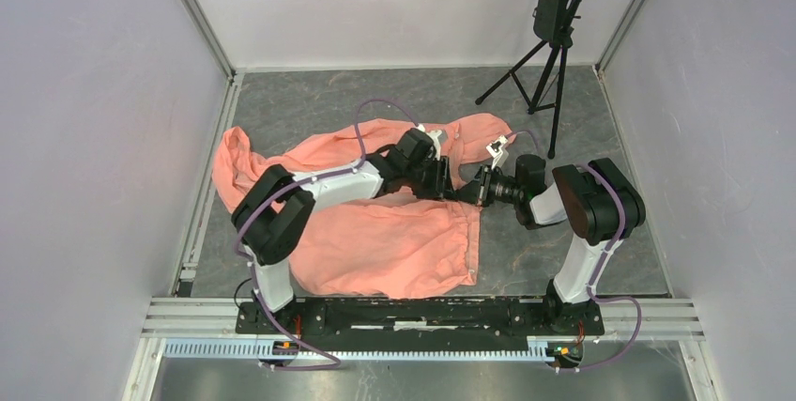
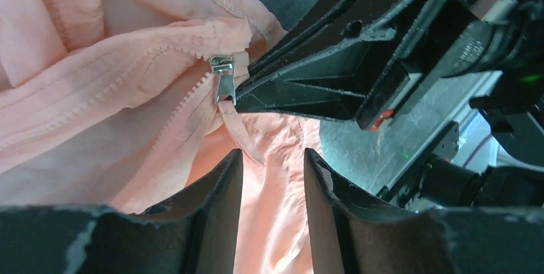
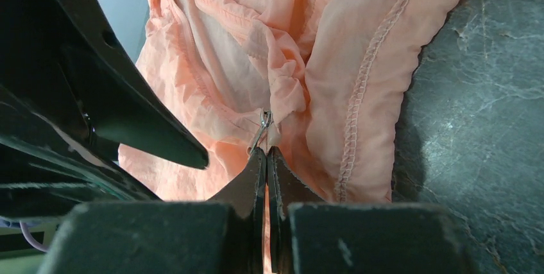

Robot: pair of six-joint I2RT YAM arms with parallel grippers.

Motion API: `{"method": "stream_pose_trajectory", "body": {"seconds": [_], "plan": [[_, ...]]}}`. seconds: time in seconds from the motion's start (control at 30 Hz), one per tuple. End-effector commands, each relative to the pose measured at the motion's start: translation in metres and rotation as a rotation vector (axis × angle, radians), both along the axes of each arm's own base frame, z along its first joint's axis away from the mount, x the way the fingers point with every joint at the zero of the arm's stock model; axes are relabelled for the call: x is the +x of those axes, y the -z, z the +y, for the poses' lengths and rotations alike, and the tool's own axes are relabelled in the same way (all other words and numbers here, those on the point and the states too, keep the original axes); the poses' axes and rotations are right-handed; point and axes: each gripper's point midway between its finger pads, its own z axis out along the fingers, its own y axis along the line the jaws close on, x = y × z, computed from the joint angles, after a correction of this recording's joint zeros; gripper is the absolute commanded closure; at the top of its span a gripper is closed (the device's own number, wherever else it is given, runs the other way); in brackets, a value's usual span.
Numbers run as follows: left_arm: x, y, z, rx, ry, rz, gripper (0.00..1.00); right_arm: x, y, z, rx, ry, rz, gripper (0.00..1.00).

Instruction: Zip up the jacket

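1. Jacket: salmon-pink and wrinkled, spread on the grey surface, lying mostly under and left of both claws.
2. Zip pull: silver, near the jacket's right edge, between the two claws.
3. Right claw: clenched, tips pinching the zip pull.
4. Left claw: released, fingers apart, just short of the zip pull, over jacket fabric.

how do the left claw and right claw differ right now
The left claw stands open, jaws apart over the jacket; the right claw is shut. The left claw grips nothing, while the right claw pinches at the zipper pull. Both are black and point at the same spot on the zipper.
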Motion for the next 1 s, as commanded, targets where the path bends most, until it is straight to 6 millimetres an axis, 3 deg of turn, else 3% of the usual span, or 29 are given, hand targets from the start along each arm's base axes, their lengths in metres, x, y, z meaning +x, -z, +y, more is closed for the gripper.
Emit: {"method": "stream_pose_trajectory", "body": {"seconds": [0.0,0.27,0.37,0.5,0.7,0.83,0.97], "plan": [[0.028,0.002,-0.013,-0.018,-0.203,-0.034,0.53,0.002,-0.007,0.002,0.008,-0.004,-0.048,1.00],[0.019,0.024,-0.024,0.027,-0.203,-0.016,0.57,0.003,-0.007,0.002,0.014,-0.002,-0.041,1.00],[0.012,0.031,-0.026,0.067,-0.195,-0.023,0.51,0.003,-0.007,0.003,0.016,-0.004,-0.039,1.00],[0.010,0.038,-0.029,0.093,-0.207,-0.032,0.51,0.002,-0.007,0.003,0.020,-0.004,-0.037,1.00],[0.009,0.048,-0.024,0.167,-0.210,-0.051,0.64,0.003,-0.008,0.003,0.020,-0.002,-0.039,1.00],[0.008,0.052,-0.017,0.203,-0.205,-0.071,0.65,0.002,-0.008,0.003,0.022,-0.002,-0.037,1.00],[0.016,0.037,-0.008,0.231,-0.223,-0.133,0.86,0.002,-0.007,0.002,0.015,0.007,-0.034,1.00]]}}
